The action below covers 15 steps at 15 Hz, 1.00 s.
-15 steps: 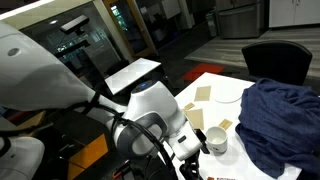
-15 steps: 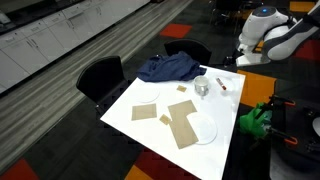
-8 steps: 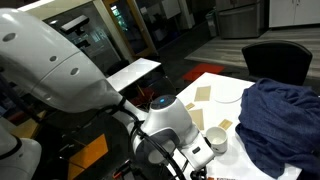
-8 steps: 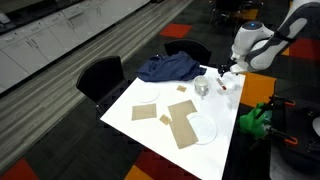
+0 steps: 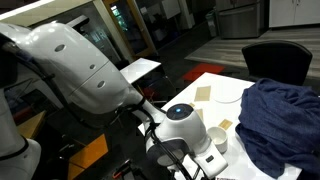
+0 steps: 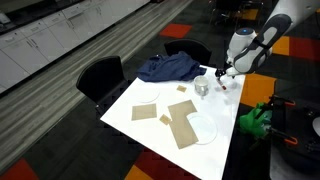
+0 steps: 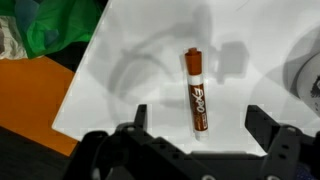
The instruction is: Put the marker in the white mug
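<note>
The brand name "EXPO" is printed in pale letters on the reddish-brown barrel of the marker (image 7: 196,90), which is seen in the wrist view lying on the white tabletop (image 7: 120,70). The word is set lengthwise along the barrel, on the half nearer the camera, so it is read sideways. In both exterior views no text, label, number or sign can be made out.
</note>
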Tool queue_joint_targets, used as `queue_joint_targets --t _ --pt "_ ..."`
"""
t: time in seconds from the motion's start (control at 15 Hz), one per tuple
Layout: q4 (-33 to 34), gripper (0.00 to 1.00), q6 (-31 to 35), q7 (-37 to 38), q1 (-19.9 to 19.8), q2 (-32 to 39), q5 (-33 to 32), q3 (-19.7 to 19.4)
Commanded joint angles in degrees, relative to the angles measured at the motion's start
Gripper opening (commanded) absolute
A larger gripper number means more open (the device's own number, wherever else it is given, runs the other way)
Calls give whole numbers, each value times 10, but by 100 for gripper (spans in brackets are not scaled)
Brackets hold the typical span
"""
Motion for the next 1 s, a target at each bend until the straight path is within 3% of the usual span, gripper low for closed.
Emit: queue_joint_targets --t 0.0,0.2,0.4,0.47,0.87,0.93 --pt "33 100 -2 -51 6 30 48 -5" --pt "53 98 -6 -72 14 51 69 -10" --pt "69 87 -9 -82 19 67 81 -12" --pt "73 90 -9 -84 20 72 83 -12" --pt "84 80 -6 -99 9 95 93 -9" --pt "84 60 -6 -102 6 98 94 -9"
